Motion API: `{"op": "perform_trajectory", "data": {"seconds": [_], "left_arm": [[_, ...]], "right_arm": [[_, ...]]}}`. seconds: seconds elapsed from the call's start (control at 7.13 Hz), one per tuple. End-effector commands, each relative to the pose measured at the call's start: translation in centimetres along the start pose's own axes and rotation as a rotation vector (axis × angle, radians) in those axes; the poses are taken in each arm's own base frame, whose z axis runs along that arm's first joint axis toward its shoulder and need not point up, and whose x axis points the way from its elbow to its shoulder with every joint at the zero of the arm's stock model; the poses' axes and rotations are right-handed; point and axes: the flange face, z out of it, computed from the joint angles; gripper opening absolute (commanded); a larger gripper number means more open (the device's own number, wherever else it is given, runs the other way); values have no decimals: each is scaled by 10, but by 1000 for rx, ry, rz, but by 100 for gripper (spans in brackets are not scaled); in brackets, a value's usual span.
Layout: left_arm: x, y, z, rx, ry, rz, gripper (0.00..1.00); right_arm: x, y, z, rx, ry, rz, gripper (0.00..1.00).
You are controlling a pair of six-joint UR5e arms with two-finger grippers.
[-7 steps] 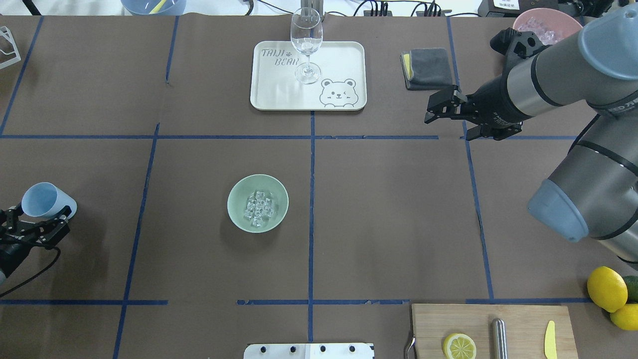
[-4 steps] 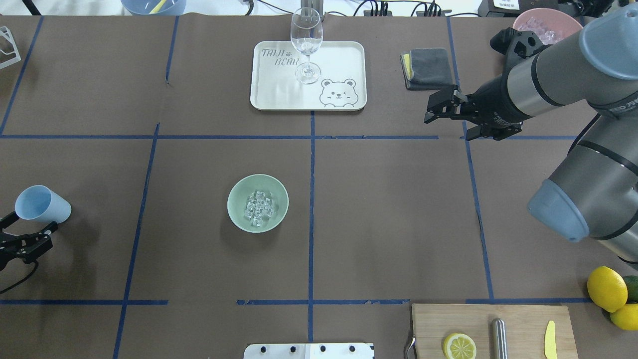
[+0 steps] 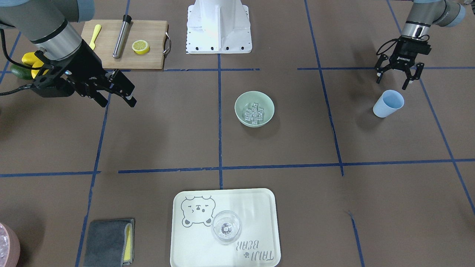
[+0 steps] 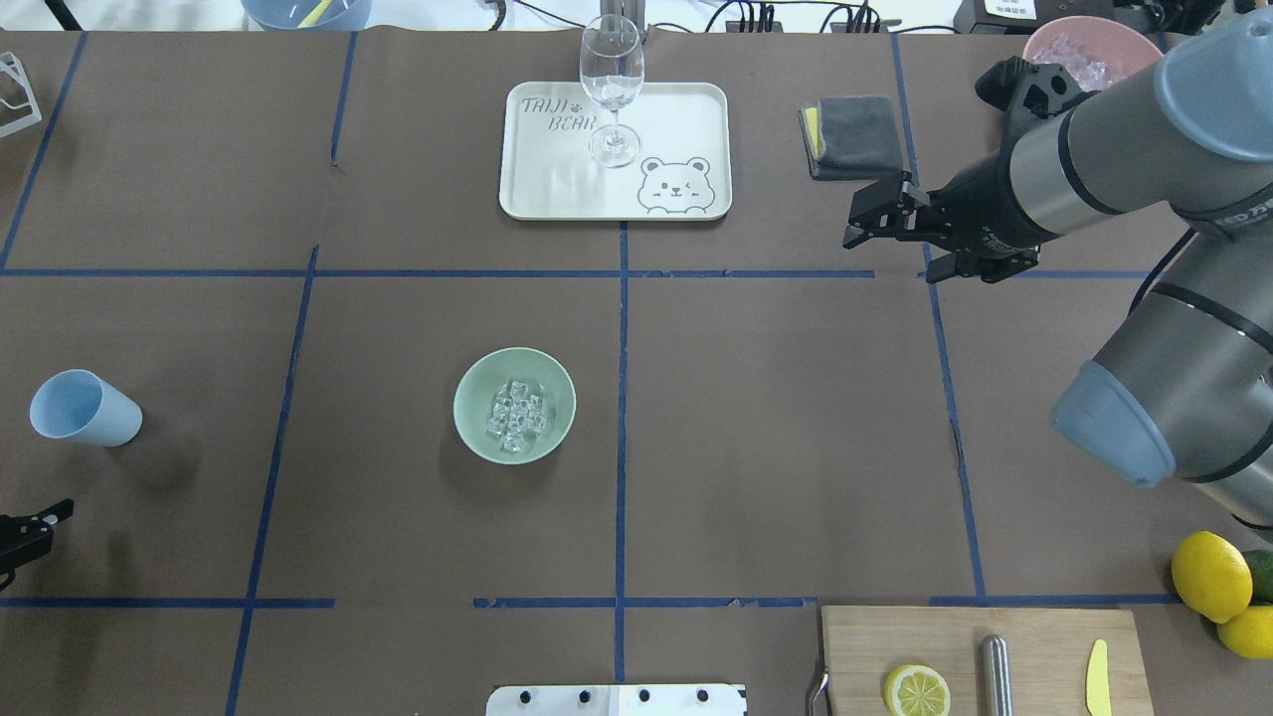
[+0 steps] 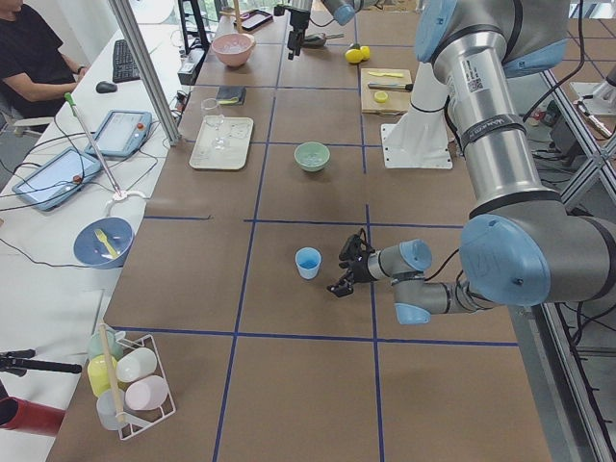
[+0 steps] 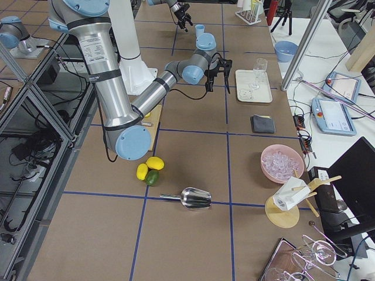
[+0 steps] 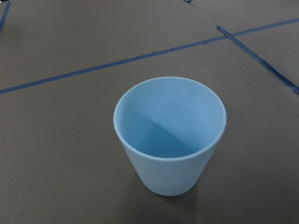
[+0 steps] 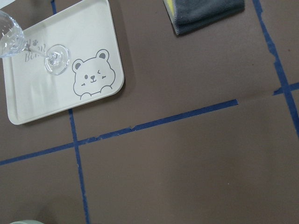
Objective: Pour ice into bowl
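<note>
The pale mint-green bowl (image 4: 514,405) stands near the table's middle with a heap of clear ice cubes (image 4: 516,410) inside; it also shows in the front view (image 3: 254,109). The empty blue cup (image 4: 85,409) stands upright at the robot's left, and the left wrist view (image 7: 169,135) shows nothing in it. My left gripper (image 3: 392,82) is open and empty, a short way back from the cup; only its tip shows at the overhead view's left edge. My right gripper (image 4: 863,221) is open and empty, hovering over the far right of the table.
A white bear tray (image 4: 676,119) with a wine glass (image 4: 611,85) sits at the far middle. A grey cloth (image 4: 855,134) and a pink bowl of ice (image 4: 1089,50) are far right. A cutting board (image 4: 1044,636) with a lemon half (image 4: 916,689) and whole lemons (image 4: 1210,575) lie near right.
My left gripper has drawn back from the blue cup toward the robot, leaving the cup upright on the table. The right arm has barely moved.
</note>
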Motion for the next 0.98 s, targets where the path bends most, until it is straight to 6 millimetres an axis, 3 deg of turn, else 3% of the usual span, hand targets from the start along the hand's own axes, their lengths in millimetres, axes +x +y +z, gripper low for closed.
{"op": "perform_trajectory", "data": {"seconds": [0.0,0.28,0.56,0.84], "left_arm": [[-37,1,-17,-86,4,133,100],[-86,-11,-27,-111,-23,219,100],[-129,-34,-17,-121,-29,253,100],[-167,-95,8,-248,-11,66,100]], "right_arm": [[-29,22,12,-5,-20,14,100],[-77,69,36,-14,-53,49,100],[-117,123,76,-8,-58,77,100],[-178,173,143,35,-33,105,100]]}}
